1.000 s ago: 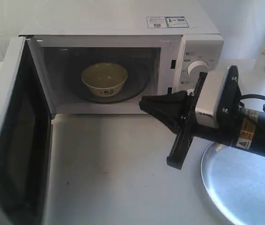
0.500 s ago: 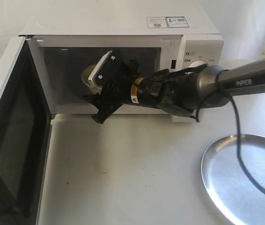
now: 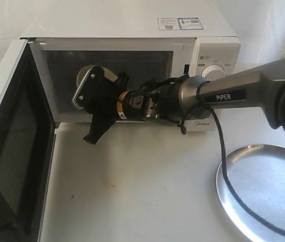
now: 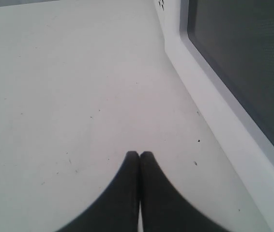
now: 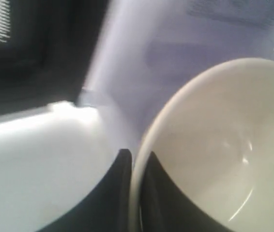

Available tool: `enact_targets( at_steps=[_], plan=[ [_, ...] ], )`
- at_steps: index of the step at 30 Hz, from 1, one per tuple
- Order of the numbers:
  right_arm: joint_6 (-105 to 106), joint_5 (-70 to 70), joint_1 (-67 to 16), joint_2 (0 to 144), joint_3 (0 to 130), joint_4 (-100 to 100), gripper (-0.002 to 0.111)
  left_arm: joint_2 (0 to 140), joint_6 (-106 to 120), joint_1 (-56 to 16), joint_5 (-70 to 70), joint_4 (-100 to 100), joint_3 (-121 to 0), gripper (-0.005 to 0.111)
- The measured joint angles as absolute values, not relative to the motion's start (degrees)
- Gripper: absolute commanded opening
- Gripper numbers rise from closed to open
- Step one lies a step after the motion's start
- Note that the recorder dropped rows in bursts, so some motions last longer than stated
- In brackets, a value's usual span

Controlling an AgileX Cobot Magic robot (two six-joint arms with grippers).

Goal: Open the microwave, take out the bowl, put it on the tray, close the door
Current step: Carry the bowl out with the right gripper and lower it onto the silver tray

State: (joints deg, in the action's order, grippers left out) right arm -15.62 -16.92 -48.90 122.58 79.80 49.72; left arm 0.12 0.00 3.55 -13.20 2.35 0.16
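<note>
Bowl (image 5: 224, 154): inside the microwave (image 3: 132, 25), mostly hidden behind the right arm.
Right gripper (image 5: 137, 154): jaws pinching the bowl's rim.
Left gripper (image 4: 139, 155): jaws pressed together, beside the open door (image 3: 11, 151).
Tray (image 3: 273, 196): on the table, well apart, crossed by a cable (image 3: 223, 166).

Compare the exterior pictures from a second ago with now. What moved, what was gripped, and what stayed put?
The right gripper swung from above the table beside the tray into the microwave. It now pinches the bowl by its rim, one finger inside and one outside. The bowl seems nudged leftward. The door stayed open and the tray stayed where it was.
</note>
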Motion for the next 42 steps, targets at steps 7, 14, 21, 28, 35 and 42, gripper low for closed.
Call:
enact_targets(
  at_steps=[7, 14, 21, 28, 35, 42],
  plan=[
    [-19.09, 4.05, -56.89, 114.59, 71.97, 52.46, 0.000, 0.12, 0.00, 3.55, -13.20, 2.35, 0.16, 0.000],
    [-20.38, 30.71, -60.63, 101.92, 60.45, 46.79, 0.000, 0.12, 0.00, 3.55, -13.20, 2.35, 0.16, 0.000],
    [-30.67, 52.84, -60.63, 91.27, 49.64, 46.86, 0.000, 0.12, 0.00, 3.55, -13.20, 2.35, 0.16, 0.000],
    [-44.52, 51.11, -56.84, 90.45, 39.00, 53.98, 0.000, 0.12, 0.00, 3.55, -13.20, 2.35, 0.16, 0.000],
    [-65.39, 49.28, -51.89, 91.51, 32.60, 66.41, 0.001, 0.12, 0.00, 3.55, -13.20, 2.35, 0.16, 0.000],
    [-69.04, 45.93, -51.67, 91.51, 31.12, 73.91, 0.018, 0.12, 0.00, 3.55, -13.20, 2.35, 0.16, 0.000]
  ],
)
